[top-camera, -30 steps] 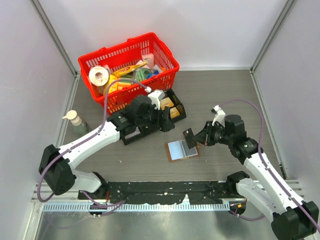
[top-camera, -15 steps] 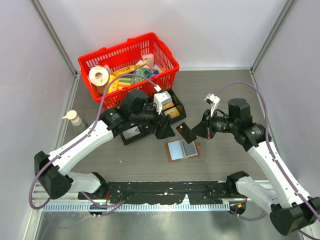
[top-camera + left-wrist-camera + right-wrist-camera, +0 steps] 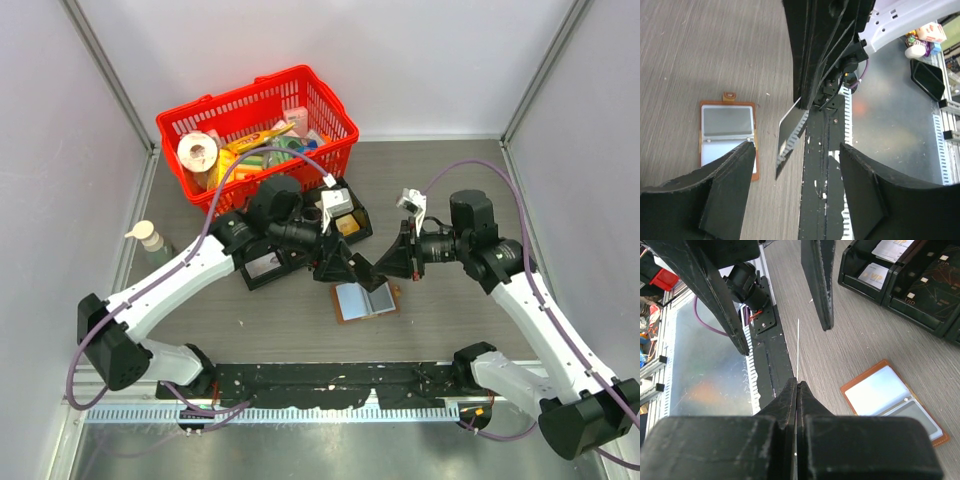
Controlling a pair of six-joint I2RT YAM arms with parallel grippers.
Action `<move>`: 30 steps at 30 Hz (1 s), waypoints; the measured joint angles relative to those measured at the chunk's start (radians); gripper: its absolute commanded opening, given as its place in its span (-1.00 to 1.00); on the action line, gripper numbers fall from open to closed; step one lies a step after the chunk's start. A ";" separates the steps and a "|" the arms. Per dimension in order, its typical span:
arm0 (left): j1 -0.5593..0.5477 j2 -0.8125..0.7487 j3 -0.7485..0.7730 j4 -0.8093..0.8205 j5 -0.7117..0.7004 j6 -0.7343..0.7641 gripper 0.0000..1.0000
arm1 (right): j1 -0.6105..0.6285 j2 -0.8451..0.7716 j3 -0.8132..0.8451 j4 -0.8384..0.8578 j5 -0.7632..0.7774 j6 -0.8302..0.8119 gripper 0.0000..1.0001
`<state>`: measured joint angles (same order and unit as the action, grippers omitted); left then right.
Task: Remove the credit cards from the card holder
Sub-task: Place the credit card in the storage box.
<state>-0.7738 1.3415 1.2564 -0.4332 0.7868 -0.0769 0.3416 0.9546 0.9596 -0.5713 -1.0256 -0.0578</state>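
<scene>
The card holder lies open on the table, brown-edged with pale blue-grey inner faces; it also shows in the left wrist view and the right wrist view. My right gripper is shut on one credit card and holds it in the air above the holder. The card is seen edge-on in the right wrist view, ahead of the right gripper. My left gripper is open. The card's free end sits between the left gripper's fingers without touching them.
A black divided tray with cards lies behind the left gripper. A red basket full of items stands at the back left. A bottle stands at the left wall. The black base rail runs along the near edge.
The right gripper has carried the card left and the left gripper has swung up and right, so both now meet above the card holder with the card between the open left fingers.
</scene>
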 measured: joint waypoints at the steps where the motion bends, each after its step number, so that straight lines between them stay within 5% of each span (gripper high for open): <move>1: 0.000 0.013 0.008 0.000 0.012 -0.002 0.21 | 0.003 0.007 0.000 0.003 -0.005 -0.003 -0.98; 9: 0.000 0.063 0.038 -0.005 0.076 -0.001 -1.00 | 0.016 0.021 0.000 0.013 -0.025 -0.023 -0.95; 11: 0.001 0.063 0.037 -0.006 0.076 0.008 -1.00 | 0.018 0.020 0.000 0.017 -0.028 -0.023 -0.76; 14: 0.002 0.055 0.034 -0.005 0.064 0.008 -1.00 | 0.019 0.011 -0.009 0.039 -0.011 -0.012 -0.06; 20: 0.001 -0.036 -0.058 0.006 -0.123 -0.032 -1.00 | 0.021 -0.056 -0.074 0.136 0.095 0.094 0.49; 30: 0.092 -0.145 -0.262 0.073 -0.695 -0.281 -1.00 | 0.022 -0.102 -0.191 0.218 0.408 0.281 0.51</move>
<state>-0.6819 1.1969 0.9947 -0.3603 0.0921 -0.3580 0.3637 0.8524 0.7689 -0.3531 -0.6174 0.2234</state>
